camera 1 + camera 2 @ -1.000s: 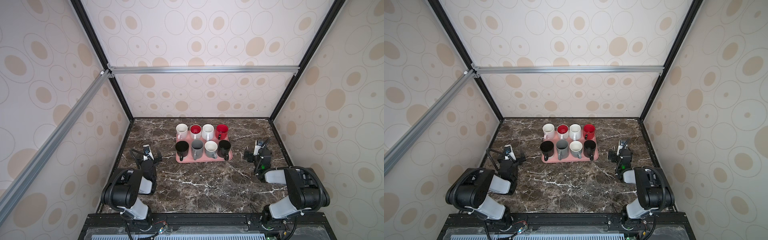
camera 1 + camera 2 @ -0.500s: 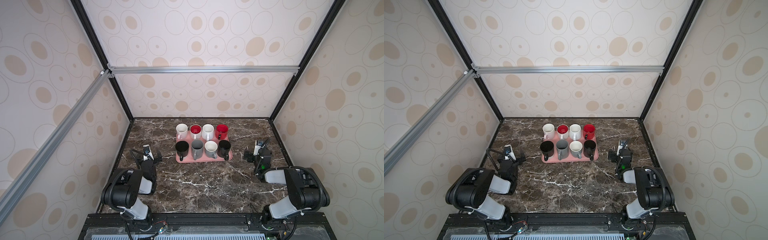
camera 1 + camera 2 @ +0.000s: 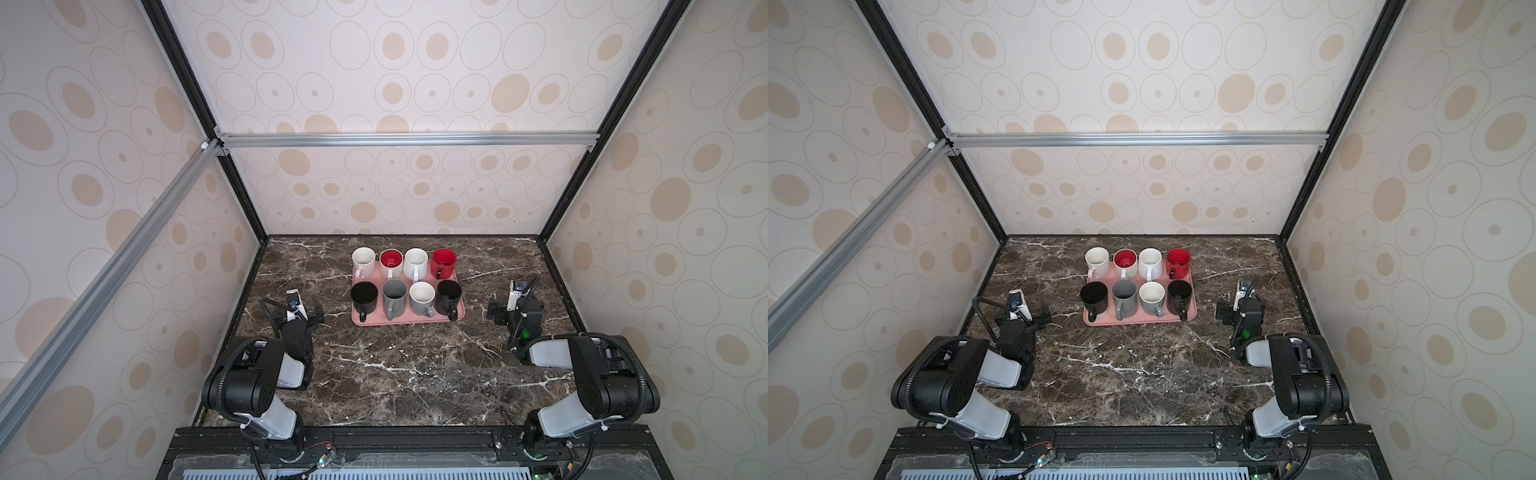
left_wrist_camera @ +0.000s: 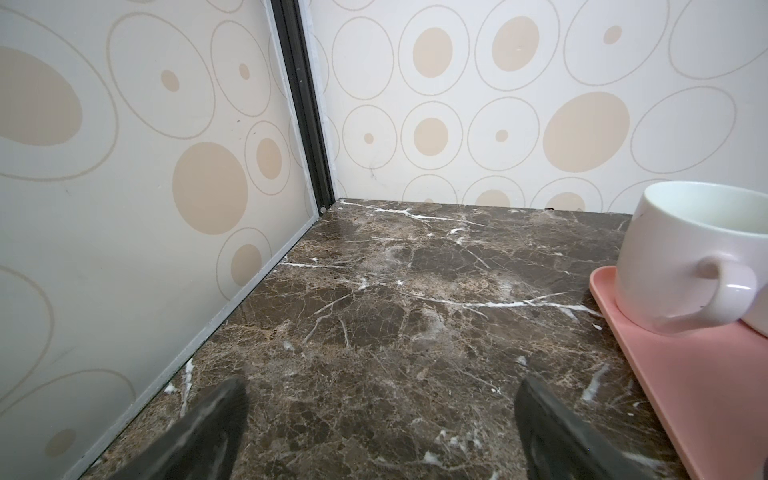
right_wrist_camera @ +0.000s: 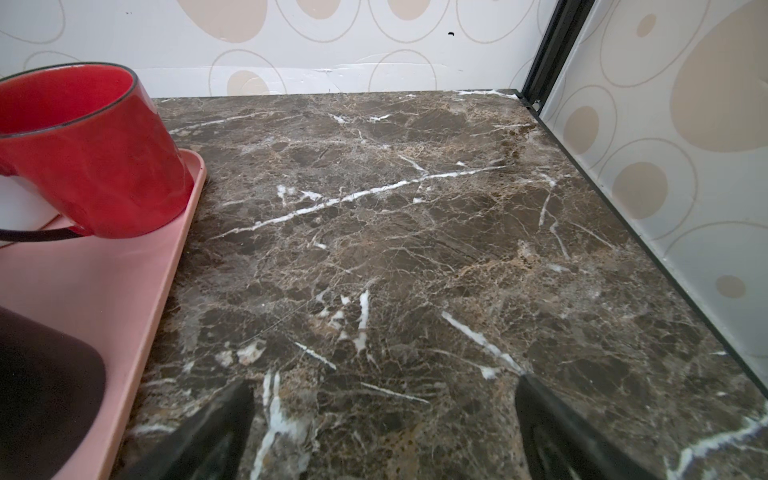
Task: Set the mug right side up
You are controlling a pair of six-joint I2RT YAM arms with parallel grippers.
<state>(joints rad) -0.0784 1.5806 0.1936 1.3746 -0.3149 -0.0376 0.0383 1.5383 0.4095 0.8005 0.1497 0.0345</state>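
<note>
left gripper (image 4: 379,409) and right gripper (image 5: 384,409) both released, empty, flanking the tray (image 3: 405,321), likely parked so either can reach. 8 mugs (image 3: 394,297) between them, ahead; can't tell which one is inverted.

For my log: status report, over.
Left gripper, right gripper open, empty, either side of tray. Eight mugs on it; inverted one not clear. Nothing in the way.

top: high, down on whole table (image 3: 395,374) | wrists: low, close; share tray (image 4: 685,395)
</note>
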